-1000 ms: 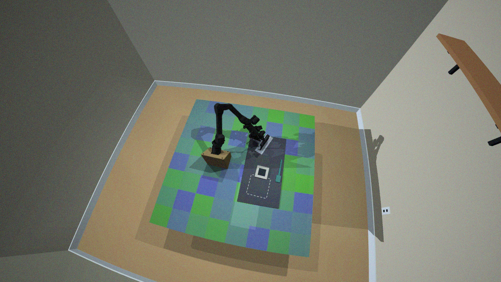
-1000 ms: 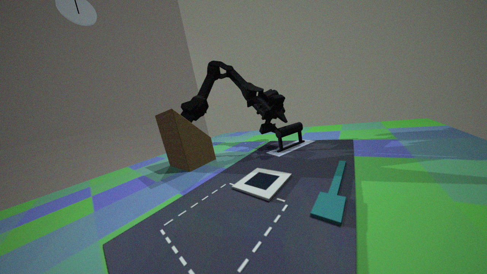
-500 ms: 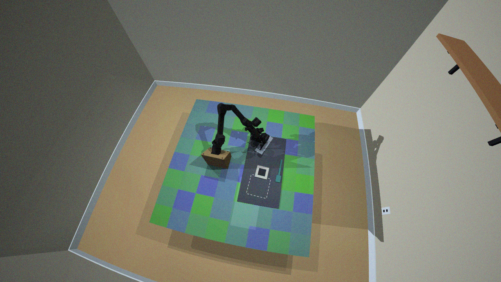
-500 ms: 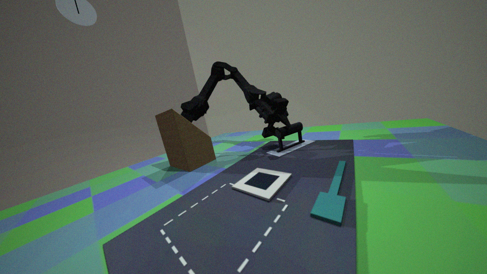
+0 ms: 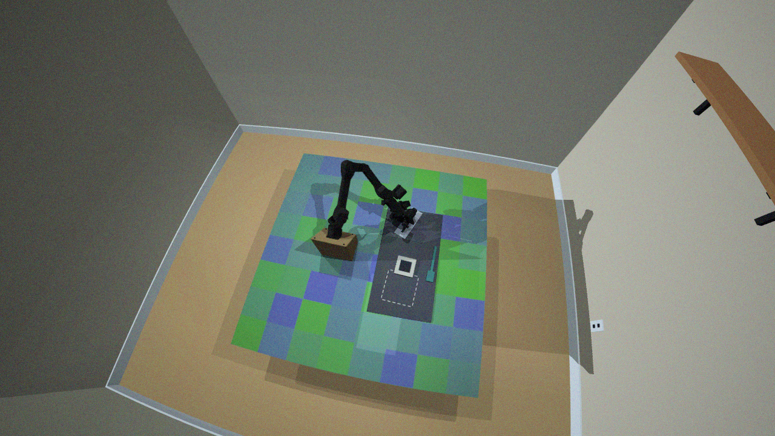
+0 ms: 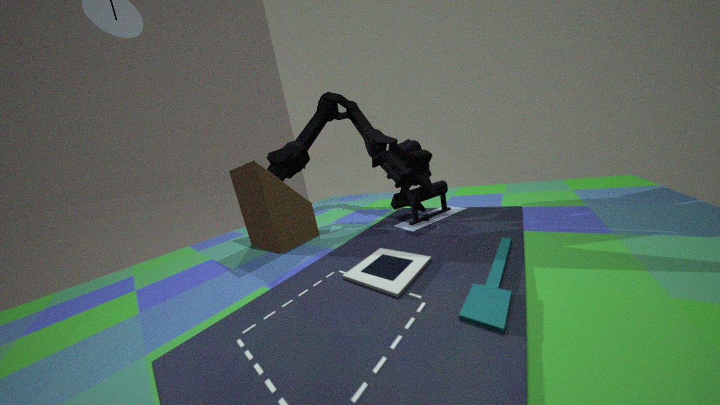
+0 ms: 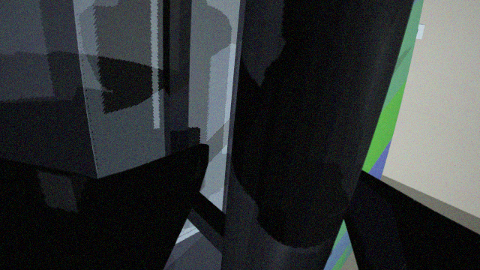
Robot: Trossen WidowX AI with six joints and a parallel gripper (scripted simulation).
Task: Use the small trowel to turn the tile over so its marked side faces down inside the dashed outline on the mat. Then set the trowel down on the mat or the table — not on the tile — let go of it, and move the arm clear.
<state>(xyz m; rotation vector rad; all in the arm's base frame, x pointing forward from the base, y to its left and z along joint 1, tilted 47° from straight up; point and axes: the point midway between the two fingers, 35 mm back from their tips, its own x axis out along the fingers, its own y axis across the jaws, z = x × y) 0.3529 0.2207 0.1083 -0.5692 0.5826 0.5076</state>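
Observation:
The trowel (image 5: 402, 235) (image 6: 405, 226) (image 7: 127, 154) has a pale shiny blade and a black bar handle on two posts. It lies at the mat's far end. My gripper (image 5: 407, 218) (image 6: 427, 193) (image 7: 274, 163) is down at its handle, open, with a finger on each side. The handle fills the wrist view between the fingers. The white tile (image 5: 405, 266) (image 6: 386, 266) lies flat, its dark square mark up, across the far edge of the dashed outline (image 6: 379, 364). Most of the outline lies on the near side of the tile.
A flat teal paddle-shaped tool (image 5: 430, 275) (image 6: 487, 307) lies near the right edge of the dark mat (image 5: 425, 309) (image 6: 473, 372), right of the tile. The arm stands on a brown wooden block (image 5: 335, 247) (image 6: 282, 216) left of the mat, on a green and blue checked table top (image 5: 399, 368).

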